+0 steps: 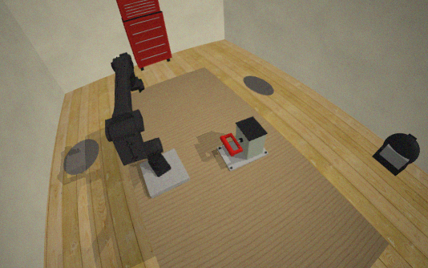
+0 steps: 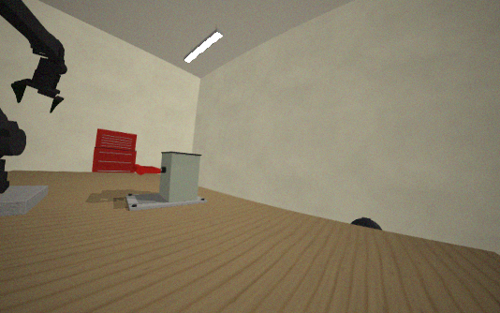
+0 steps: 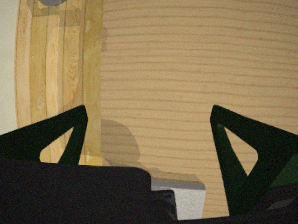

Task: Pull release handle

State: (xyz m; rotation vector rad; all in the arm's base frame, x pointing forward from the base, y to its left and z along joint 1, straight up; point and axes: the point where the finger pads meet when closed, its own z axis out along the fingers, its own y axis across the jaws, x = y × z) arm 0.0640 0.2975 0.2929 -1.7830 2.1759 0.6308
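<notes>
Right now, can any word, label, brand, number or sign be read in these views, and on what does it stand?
None. No readable text shows in any view.
Red tool chest: only plain drawer handles, no lettering.
Grey housing and red release handle: unmarked.
Black helmet-like thing: its grey panel is blank.
Arm and open gripper: no brand visible.

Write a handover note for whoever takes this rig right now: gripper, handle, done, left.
Gripper: open, empty, raised in the air near the arm's base plate.
Release handle: red loop on the side of the grey box that faces the arm, close to the box, untouched.
Done: nothing yet.
Left: reach the handle, close on its grip, pull fully out, hold steady, touching nothing else.
</notes>
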